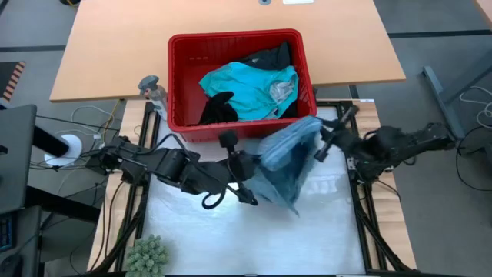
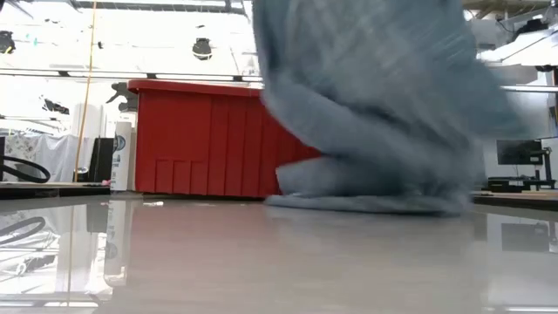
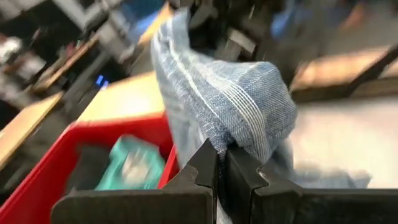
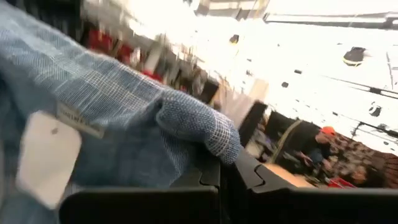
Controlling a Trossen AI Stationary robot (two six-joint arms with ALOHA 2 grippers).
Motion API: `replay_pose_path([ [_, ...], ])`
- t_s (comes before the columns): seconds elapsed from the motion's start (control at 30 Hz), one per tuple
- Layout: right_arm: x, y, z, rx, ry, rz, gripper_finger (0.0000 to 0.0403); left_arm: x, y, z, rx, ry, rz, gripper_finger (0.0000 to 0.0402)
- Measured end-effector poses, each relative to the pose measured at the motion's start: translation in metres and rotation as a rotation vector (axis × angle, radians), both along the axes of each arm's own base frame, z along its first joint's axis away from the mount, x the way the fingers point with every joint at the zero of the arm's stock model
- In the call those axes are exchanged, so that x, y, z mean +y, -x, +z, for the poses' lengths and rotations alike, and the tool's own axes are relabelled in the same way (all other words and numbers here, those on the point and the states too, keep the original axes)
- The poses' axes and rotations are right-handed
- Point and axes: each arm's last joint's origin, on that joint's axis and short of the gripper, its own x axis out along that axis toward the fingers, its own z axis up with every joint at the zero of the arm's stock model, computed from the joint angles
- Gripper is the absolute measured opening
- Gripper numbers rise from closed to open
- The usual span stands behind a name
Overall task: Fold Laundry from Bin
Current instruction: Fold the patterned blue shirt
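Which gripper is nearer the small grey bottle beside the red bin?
Left. The left gripper grips the striped garment in front of the bin, on the grey bottle's side. The right gripper holds the garment's other edge, near the bin's opposite front corner.

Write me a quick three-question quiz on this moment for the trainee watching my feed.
1. True or false: the blue-grey striped garment is completely off the table.
2. Which garment lies on top in the red bin? A) turquoise B) white C) yellow
3. Fill in: the left gripper and the right gripper are each shut on the ____ garment.

Key:
1. False: in the low view its lower end rests on the table while the rest is lifted.
2. A: the turquoise garment lies over the black garments.
3. Blue-grey striped.
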Motion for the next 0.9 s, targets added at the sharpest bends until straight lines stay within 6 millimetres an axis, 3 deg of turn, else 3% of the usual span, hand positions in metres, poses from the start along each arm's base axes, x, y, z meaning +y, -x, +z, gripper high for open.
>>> replay_pose_path([
  [0.33, 0.008, 0.039, 0.029, -0.272, -0.008, 0.099, 0.0025, 0.014, -0.028, 0.036, -0.468, 0.214, -0.342, 0.0],
  [0.57, 0.005, 0.053, 0.053, -0.346, 0.024, 0.052, 0.0025, 0.028, -0.052, 0.042, -0.82, 0.346, -0.502, 0.0],
  [0.7, 0.002, 0.06, 0.072, -0.35, 0.039, 0.011, 0.0025, 0.036, -0.07, 0.032, -1.011, 0.455, -0.577, 0.0],
  [0.9, -0.004, 0.068, 0.104, -0.335, 0.059, -0.091, 0.0025, 0.046, -0.109, -0.007, -1.232, 0.646, -0.645, 0.0],
])
